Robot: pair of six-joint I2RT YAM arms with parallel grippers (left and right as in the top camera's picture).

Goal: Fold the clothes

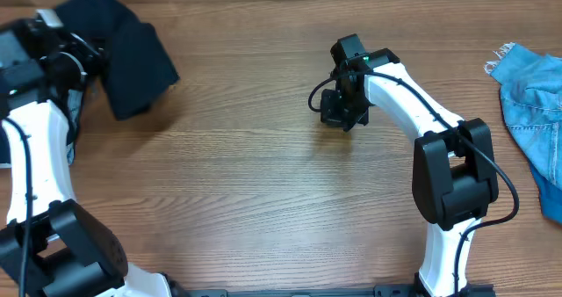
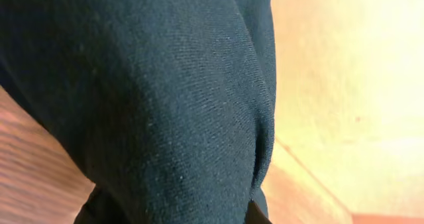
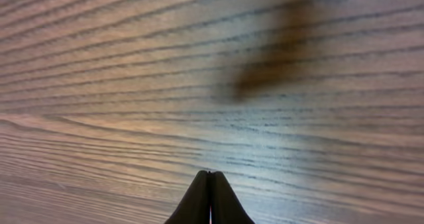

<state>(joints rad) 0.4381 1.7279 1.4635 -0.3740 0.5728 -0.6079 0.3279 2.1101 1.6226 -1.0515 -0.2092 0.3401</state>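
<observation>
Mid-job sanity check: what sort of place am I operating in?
Likely a robot lab bench, not a home: left arm and right arm standing at a wood-grain table, with just a black garment and blue denim in view.

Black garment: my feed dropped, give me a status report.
Left claw shut on black garment, bunched far left. Right claw shut, empty, mid-table. Blue denim far right, not in the way.

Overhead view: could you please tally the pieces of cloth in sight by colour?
Black garment: 1
Blue denim: some at the left edge under the left arm, and 1 heap at the right edge, cut off by the frame; I cannot tell whether it is more than one piece
Total: at least 3
</observation>
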